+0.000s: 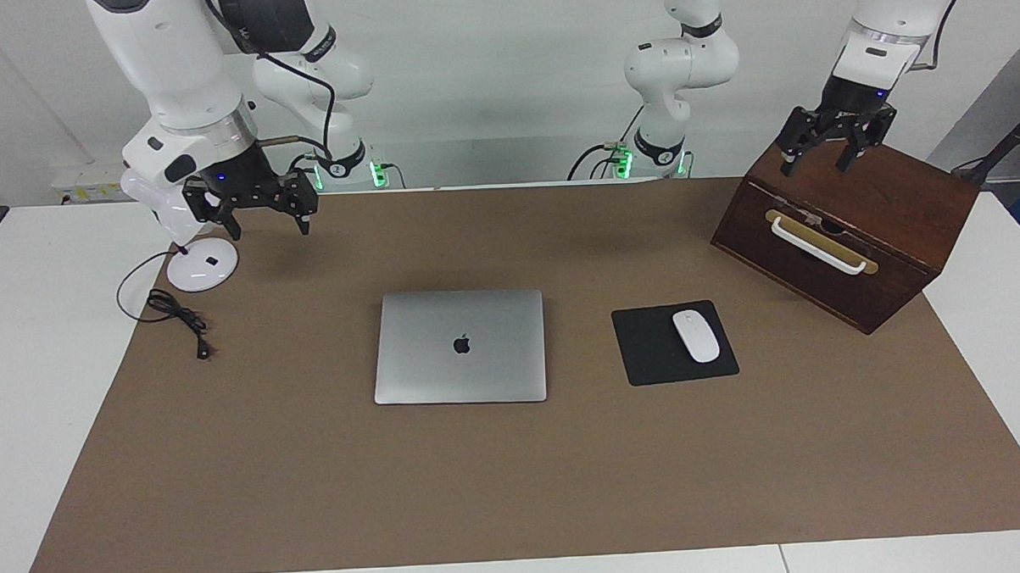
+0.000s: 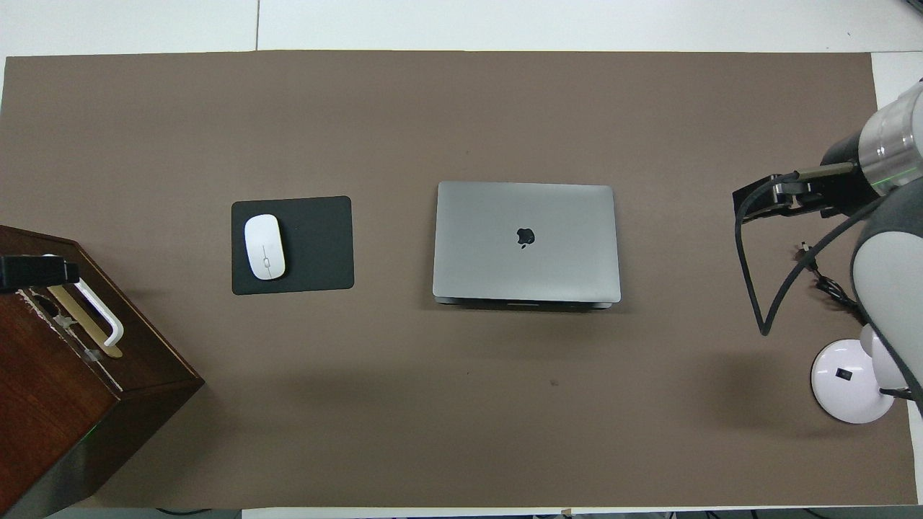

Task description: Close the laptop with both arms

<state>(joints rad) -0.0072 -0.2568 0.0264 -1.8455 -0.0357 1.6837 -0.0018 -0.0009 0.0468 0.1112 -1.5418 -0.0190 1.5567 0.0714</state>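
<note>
The laptop (image 1: pixel 459 346) lies closed, flat on the mat, well apart from both claws. Left gripper (image 1: pixel 838 145) hangs spread over the wooden box (image 1: pixel 863 198), right gripper (image 1: pixel 256 212) spread beside the lamp base (image 1: pixel 202 265). I'd park both clear.

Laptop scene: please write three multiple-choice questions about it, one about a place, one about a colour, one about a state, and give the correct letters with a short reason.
1. Where does the white mouse lie?
A. on the black mouse pad
B. on the laptop
C. on the wooden box

2. What colour is the laptop lid?
A. black
B. silver-grey
C. white

3. In what state is the laptop?
A. wide open
B. half open
C. closed flat

Answers:
1. A, the mouse rests on the pad beside the laptop.
2. B, the lid is silver-grey with a dark logo.
3. C, the lid lies flat, while the left gripper over the wooden box and the right gripper near the lamp base touch nothing.
</note>
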